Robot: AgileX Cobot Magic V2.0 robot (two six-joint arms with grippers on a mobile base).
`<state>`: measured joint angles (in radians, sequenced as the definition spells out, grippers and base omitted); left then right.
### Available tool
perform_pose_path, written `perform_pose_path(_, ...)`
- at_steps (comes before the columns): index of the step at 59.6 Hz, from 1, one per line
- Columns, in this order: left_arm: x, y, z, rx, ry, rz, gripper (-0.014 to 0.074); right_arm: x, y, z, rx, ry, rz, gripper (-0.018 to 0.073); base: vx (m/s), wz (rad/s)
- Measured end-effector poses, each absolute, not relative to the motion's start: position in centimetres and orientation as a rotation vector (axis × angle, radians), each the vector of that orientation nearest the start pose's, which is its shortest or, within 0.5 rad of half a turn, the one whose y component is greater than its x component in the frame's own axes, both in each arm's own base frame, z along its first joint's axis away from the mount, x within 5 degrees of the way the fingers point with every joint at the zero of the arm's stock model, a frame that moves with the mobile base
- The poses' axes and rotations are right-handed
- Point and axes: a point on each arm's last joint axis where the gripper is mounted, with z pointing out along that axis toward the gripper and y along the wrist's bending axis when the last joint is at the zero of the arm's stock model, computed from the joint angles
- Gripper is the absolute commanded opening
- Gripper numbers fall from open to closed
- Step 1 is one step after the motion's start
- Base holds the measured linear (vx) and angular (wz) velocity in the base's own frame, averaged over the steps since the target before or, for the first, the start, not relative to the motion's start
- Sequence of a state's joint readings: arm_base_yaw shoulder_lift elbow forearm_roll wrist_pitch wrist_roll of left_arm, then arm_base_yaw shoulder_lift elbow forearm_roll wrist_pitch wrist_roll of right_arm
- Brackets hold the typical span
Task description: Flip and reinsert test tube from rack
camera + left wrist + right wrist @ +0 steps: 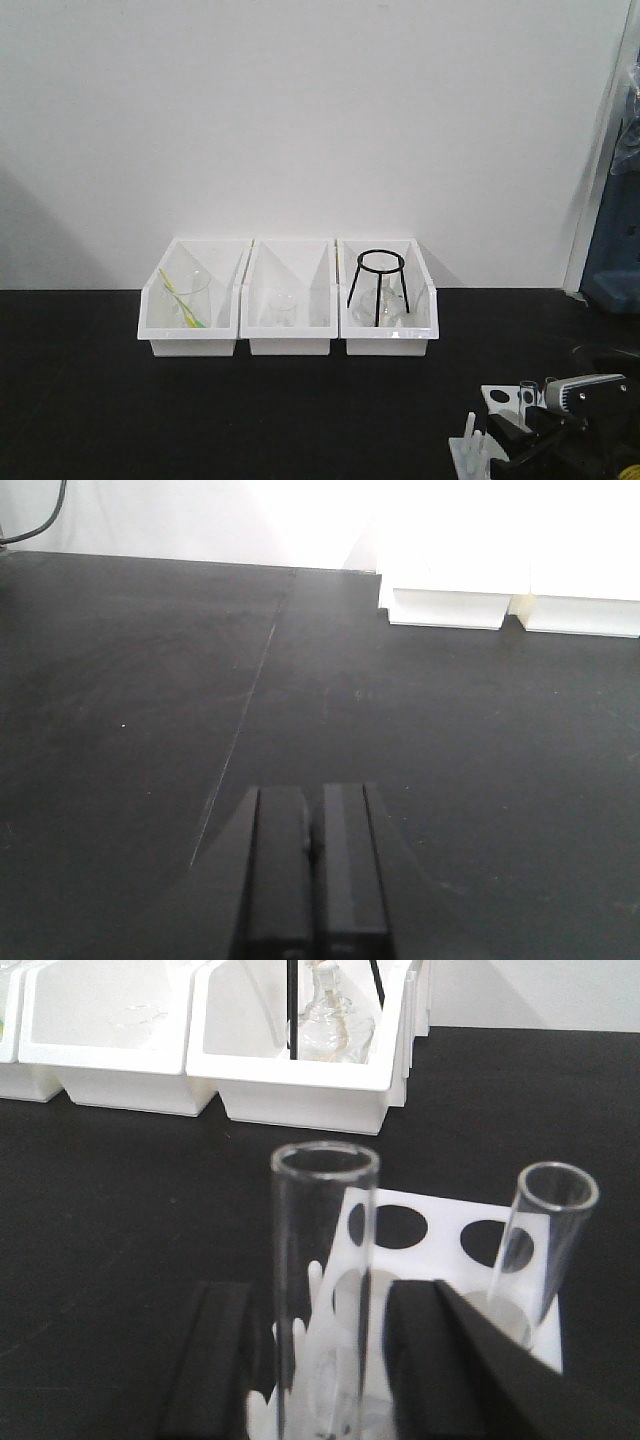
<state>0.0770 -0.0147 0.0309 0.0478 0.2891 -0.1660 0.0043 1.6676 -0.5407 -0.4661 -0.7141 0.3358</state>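
Your right pincer (322, 1295) had its fingers apart, one on each side of the test tube (325, 1250). A thin gap seemed to show between the glass and each finger, so I judged that the tube was straddled and not clamped. The tube stood upright between the fingers with its open mouth up. Its lower end was down at the near edge of the rack (440, 1260), directly below the pincer. I could not tell whether it sat in a hole or only stood in front of one.

A second tube (545, 1250) leaned in a hole to the right of the pincer and a little ahead of it, also mouth up. Beyond the rack, well ahead of the fingertips, sat the white bins (300, 1090) holding glassware.

Your left pincer (313, 830) had its fingers pressed together on nothing, over bare black table (150, 680). No tube or rack was anywhere near it.

In my judgement the task was barely started. The arm was lined up on the tube, but the grasp, the lift out, the flip and the reinsertion were all left to do. With the mouth facing up, nothing showed that a flip had been made.
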Motion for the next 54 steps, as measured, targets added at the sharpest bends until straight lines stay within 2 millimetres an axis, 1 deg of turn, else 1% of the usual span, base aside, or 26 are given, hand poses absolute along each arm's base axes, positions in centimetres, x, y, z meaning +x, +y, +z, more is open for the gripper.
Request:
perform_pose_path(13,5.4,0.5,17.7,-0.186,1.779,-0.019,-0.0006,29.2,2.8,16.3,-0.228,1.927,0.277,0.0062,0.00,0.00)
perform_pose_path(20,5.4,0.5,17.7,-0.186,1.779,-0.019,-0.0006,29.2,2.8,16.6,-0.229,1.910,0.280,-0.0010,0.00,0.00)
perform_pose_path(24,5.4,0.5,17.7,-0.186,1.779,-0.019,-0.0006,29.1,2.9,17.1,-0.233,1.892,0.278,-0.0015,0.00,0.00)
perform_pose_path(31,5.4,0.5,17.7,-0.186,1.779,-0.019,-0.0006,28.8,2.9,18.8,-0.240,1.833,0.268,-0.0013,0.00,0.00)
perform_pose_path(41,5.4,0.5,17.7,-0.186,1.779,-0.019,-0.0006,27.9,2.8,22.0,-0.250,1.725,0.249,-0.0012,0.00,0.00)
perform_pose_path(49,5.4,0.5,17.7,-0.186,1.779,-0.019,-0.0006,26.6,2.7,24.7,-0.256,1.651,0.217,-0.0012,0.00,0.00)
perform_pose_path(50,5.4,0.5,17.7,-0.186,1.779,-0.019,-0.0006,26.4,2.7,25.2,-0.258,1.642,0.211,-0.0012,0.00,0.00)
perform_pose_path(51,5.4,0.5,17.7,-0.186,1.779,-0.019,-0.0006,25.9,2.6,26.0,-0.259,1.623,0.197,-0.0012,0.00,0.00)
perform_pose_path(54,5.4,0.5,17.7,-0.186,1.779,-0.019,-0.0006,25.2,2.5,27.1,-0.256,1.599,0.182,-0.0012,0.00,0.00)
